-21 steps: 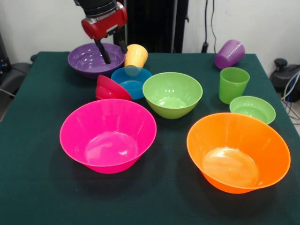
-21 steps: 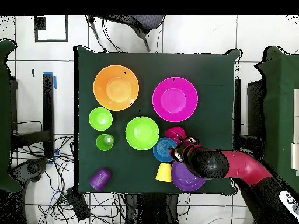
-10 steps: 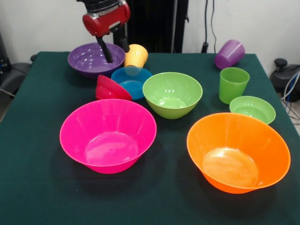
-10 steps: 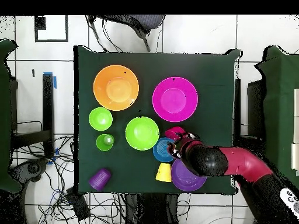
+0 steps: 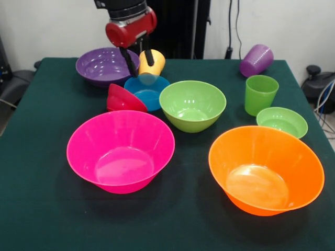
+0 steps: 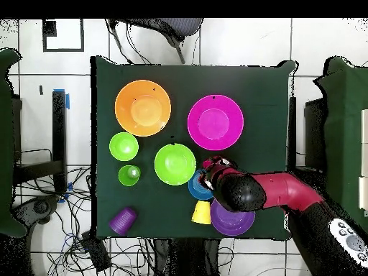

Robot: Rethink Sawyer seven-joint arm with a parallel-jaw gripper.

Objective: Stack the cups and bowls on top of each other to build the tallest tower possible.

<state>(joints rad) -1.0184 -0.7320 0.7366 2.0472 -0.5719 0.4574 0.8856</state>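
Observation:
My gripper (image 5: pixel 141 68) hangs open and empty above the far rim of the small blue bowl (image 5: pixel 147 90); its right finger (image 5: pixel 149 56) stands in front of the yellow-orange cup (image 5: pixel 152 64), which leans tilted on that bowl. A small red bowl (image 5: pixel 124 98) rests tilted against the blue one. The medium purple bowl (image 5: pixel 102 65) is just left of the gripper. A medium green bowl (image 5: pixel 192 104), a large pink bowl (image 5: pixel 120 150) and a large orange bowl (image 5: pixel 266 168) stand apart. At the right are the green cup (image 5: pixel 260 94), the small light green bowl (image 5: pixel 282 121) and the purple cup (image 5: pixel 256 59) on its side.
In the overhead view the arm (image 6: pixel 269 192) reaches in from the right and hides part of the blue bowl (image 6: pixel 194 188) and the purple bowl (image 6: pixel 233 221). Every dish sits on the dark green table (image 5: pixel 47 198). Cables lie on the floor past the table's edges.
In the front view the gripper has shifted right, from over the purple bowl to the yellow-orange cup and blue bowl. No cup or bowl has moved.

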